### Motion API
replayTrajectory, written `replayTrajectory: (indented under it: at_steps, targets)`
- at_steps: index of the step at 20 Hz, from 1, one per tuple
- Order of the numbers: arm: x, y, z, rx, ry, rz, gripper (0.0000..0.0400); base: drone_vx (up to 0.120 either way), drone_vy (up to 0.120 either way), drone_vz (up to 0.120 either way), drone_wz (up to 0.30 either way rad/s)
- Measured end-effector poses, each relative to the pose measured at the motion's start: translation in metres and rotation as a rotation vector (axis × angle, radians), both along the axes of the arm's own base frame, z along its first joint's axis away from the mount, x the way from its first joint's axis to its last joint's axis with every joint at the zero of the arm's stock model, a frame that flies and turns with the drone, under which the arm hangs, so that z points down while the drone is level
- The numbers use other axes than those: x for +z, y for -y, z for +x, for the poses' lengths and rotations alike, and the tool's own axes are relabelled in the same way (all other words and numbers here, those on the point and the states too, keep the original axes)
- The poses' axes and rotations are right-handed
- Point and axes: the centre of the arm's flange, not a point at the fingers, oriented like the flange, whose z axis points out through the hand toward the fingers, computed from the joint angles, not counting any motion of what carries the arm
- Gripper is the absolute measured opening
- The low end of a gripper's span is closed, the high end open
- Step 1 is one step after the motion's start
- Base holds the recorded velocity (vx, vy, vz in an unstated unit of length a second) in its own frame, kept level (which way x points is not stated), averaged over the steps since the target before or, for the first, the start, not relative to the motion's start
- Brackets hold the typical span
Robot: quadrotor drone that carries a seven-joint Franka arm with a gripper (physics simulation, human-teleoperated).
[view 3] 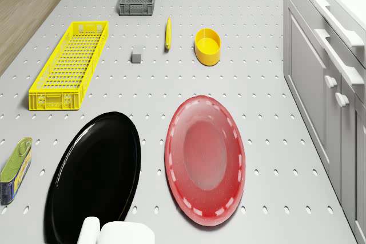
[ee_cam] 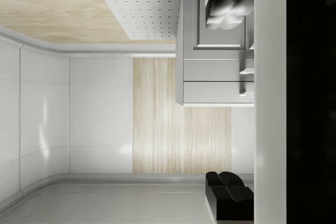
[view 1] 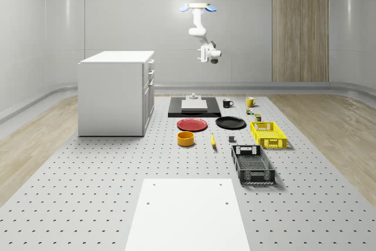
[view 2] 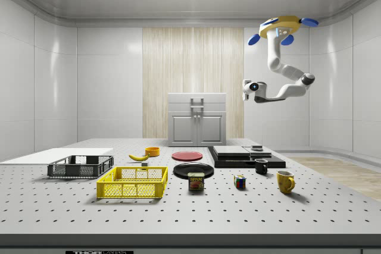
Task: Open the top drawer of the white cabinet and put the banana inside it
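1. Drone (view 1: 198,8): hovered high above the perforated table (view 1: 117,168), over the black base plate (view 1: 194,111) at the far end; arm folded beneath it.
2. Gripper (view 2: 249,88): held at roughly the cabinet top's height, well apart from the cabinet, pointed toward it. Finger opening could not be told; nothing seen in its hold.
3. White cabinet (view 1: 116,93): at ten o'clock from the table's centre in the whole-scene view. Top drawer (view 3: 337,24) was closed, with a bar handle; judged stiff and best gripped at mid-bar.
4. Banana (view 1: 212,140): lay on the table at three o'clock of the yellow bowl (view 1: 185,139), near the red plate (view 1: 192,124). Judged light, soft, easily bruised and curved; best gripped across its middle, gently.
5. Status: drawer not yet opened, banana untouched.
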Motion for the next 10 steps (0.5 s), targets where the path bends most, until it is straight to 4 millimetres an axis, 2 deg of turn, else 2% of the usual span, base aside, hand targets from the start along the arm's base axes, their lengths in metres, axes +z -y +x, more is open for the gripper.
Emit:
replayTrajectory:
  at_steps: [10]
  targets:
    - [0.0000, 0.0000, 0.0000, 0.000, 0.000, 0.000, 0.0400, 0.120, -0.120, 0.000, 0.000]
